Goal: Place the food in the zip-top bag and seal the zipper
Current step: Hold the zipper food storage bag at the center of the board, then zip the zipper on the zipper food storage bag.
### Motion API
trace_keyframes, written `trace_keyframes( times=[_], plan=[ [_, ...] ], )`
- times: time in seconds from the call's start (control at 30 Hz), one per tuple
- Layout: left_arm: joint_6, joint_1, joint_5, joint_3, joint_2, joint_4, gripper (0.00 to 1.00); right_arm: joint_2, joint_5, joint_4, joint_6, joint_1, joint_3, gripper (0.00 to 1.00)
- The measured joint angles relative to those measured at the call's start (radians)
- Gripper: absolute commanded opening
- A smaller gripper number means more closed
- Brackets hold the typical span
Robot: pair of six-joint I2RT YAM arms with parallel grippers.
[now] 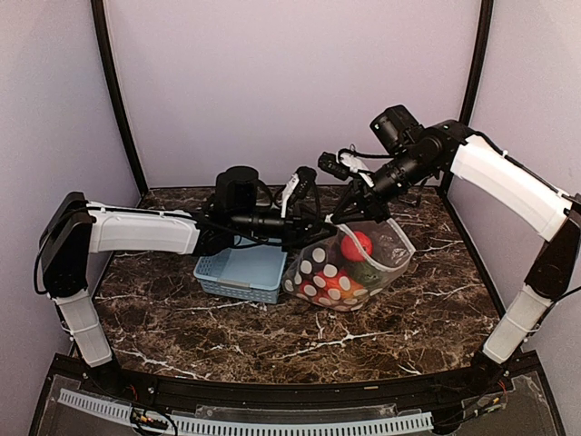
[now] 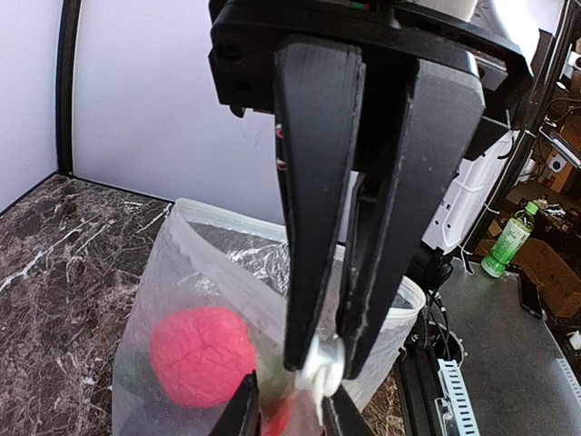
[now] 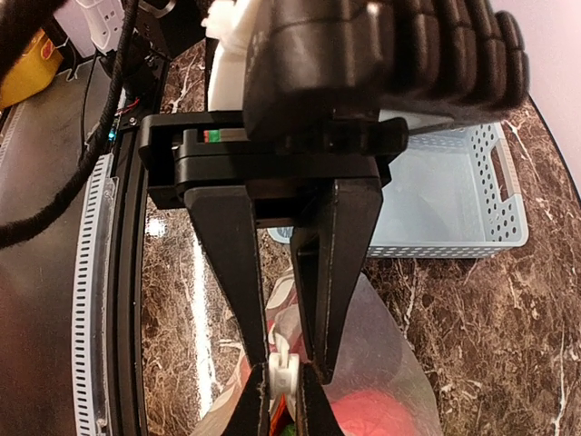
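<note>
**Loading done, sealing pending.** The small toy food (image 1: pixel 357 245), a red ball with green and red-orange pieces, is lying inside the clear, white-dotted zip-top bag (image 1: pixel 320 277). The bag is resting on the dark marbled counter (image 1: pixel 182 318), just beside the light-blue slotted plastic basket (image 1: pixel 238 272). The bag's mouth appears to be gaping, so the whitish zipper (image 3: pixel 283 372) is awaiting closure. The right pincer (image 3: pixel 289 360) is clamping the zipper's white slider. The left pincer (image 2: pixel 325 361) is bracketing the same piece with a narrow gap; whether it is gripping cannot be told. Both pincers are crowding one spot, each likely obstructing the other's travel along the mouth.
</note>
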Motion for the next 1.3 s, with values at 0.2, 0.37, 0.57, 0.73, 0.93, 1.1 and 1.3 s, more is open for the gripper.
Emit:
trace_keyframes(
  times=[0.2, 0.37, 0.57, 0.73, 0.93, 1.1, 1.3],
  plan=[
    [0.007, 0.000, 0.031, 0.002, 0.000, 0.001, 0.09, 0.000, 0.000, -0.010, 0.000, 0.002, 0.001, 0.00],
    [0.005, 0.000, 0.040, 0.003, 0.000, 0.002, 0.06, 0.000, 0.005, -0.018, -0.001, 0.004, 0.008, 0.00],
    [-0.017, 0.006, 0.027, -0.013, -0.008, 0.032, 0.01, 0.002, 0.010, -0.026, -0.001, 0.005, 0.014, 0.00],
    [-0.050, 0.014, -0.019, -0.074, -0.039, 0.097, 0.01, 0.020, 0.032, -0.026, 0.000, 0.007, 0.034, 0.00],
    [-0.085, 0.028, -0.064, -0.134, -0.047, 0.155, 0.01, 0.052, 0.057, -0.024, 0.000, 0.009, 0.038, 0.00],
    [-0.096, 0.031, -0.085, -0.142, -0.047, 0.190, 0.01, 0.053, 0.073, -0.034, 0.000, -0.011, 0.048, 0.00],
    [-0.112, 0.040, -0.111, -0.160, -0.047, 0.233, 0.01, 0.053, 0.093, -0.066, -0.008, -0.053, 0.051, 0.00]
  ],
)
